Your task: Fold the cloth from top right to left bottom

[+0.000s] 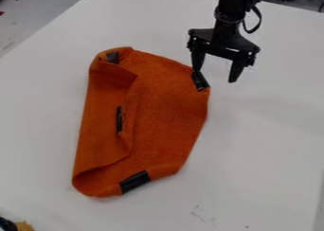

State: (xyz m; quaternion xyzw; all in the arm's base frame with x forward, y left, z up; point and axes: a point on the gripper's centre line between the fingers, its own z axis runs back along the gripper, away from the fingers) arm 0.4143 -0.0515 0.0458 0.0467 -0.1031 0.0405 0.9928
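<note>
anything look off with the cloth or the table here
The orange cloth looks askew: its left side curls over in a wavy, uneven flap instead of a flat fold. Faint marks sit on the white table below it, possibly scuffs or dirt.

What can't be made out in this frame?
In the camera view:
- Orange cloth, part beneath its folded flap: hidden by the flap.
- Whether the gripper touches the black tape at the cloth's right: dark on dark.
- Black-and-yellow object, lower left: cut off by the edge.
- Marks on table: too small.
</note>
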